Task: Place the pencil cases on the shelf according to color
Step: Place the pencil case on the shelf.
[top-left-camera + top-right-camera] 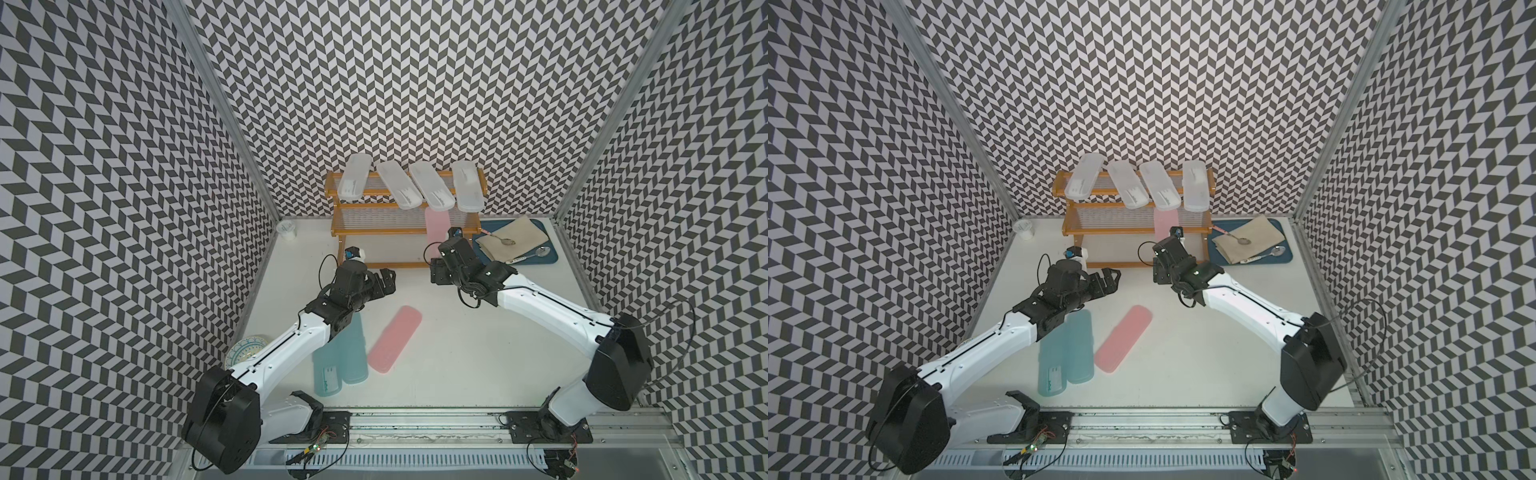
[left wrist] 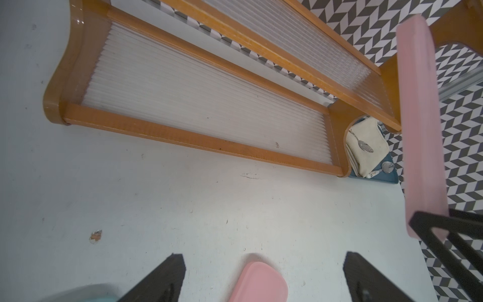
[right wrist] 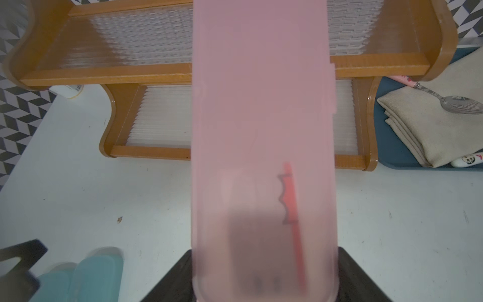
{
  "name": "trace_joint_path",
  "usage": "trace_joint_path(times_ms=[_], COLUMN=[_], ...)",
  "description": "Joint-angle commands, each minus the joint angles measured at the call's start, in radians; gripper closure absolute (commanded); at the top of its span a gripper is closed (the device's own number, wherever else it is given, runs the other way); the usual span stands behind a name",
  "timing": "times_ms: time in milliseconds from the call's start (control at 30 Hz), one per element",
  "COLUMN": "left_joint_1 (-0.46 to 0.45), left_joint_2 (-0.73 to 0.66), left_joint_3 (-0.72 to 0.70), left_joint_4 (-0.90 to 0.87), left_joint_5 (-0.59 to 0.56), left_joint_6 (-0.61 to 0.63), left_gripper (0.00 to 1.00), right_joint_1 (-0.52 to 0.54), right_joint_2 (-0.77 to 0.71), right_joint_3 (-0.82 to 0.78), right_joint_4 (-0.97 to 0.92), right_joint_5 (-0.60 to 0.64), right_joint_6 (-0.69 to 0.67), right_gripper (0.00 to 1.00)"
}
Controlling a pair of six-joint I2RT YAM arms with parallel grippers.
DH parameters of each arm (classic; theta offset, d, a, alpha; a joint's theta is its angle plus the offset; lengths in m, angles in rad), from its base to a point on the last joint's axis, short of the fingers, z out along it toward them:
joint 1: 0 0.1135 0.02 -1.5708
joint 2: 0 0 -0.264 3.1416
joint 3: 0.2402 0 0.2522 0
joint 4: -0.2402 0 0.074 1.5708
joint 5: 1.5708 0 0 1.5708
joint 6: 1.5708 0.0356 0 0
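Right wrist view: pink case [image 3: 261,117] clamped in right tool [image 3: 264,283].

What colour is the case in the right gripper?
Pink. The pencil case shows best in the right wrist view.

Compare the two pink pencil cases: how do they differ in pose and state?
1. The held pink case is gripped at one end by the right claw; the loose pink case is touched by nothing.
2. The held pink case is raised off the table, pointing toward the shelf; the loose pink case lies flat on the table, diagonal, beside the teal cases.
Both are pink, long and round-ended.
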Motion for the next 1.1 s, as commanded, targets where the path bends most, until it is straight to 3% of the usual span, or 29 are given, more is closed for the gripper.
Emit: trace_joint_path(times_ms=[0,867,1067], left_joint_1=[0.006,0.020,0.021], left_joint_2=[0.019,0.096,0.101], left_joint_3=[0.015,0.036,0.042], left_joint_4=[0.040,0.105,0.105], left_joint_5=[0.022,0.085,0.121], left_joint_6=[0.044,0.129,0.129], left_gripper=[0.00,0.00,0.00], right_joint_1=[-0.043,-0.143,-0.147], right_joint_2=[0.043,0.318,0.358], right_joint_3=[0.070,0.332,0.386], right_joint_4=[0.054,-0.006,-0.032], right_joint_5=[-0.018,-0.032,-0.035], right_joint_6=[-0.038,-0.063,-0.055], right_gripper=[0.35,0.32,0.26])
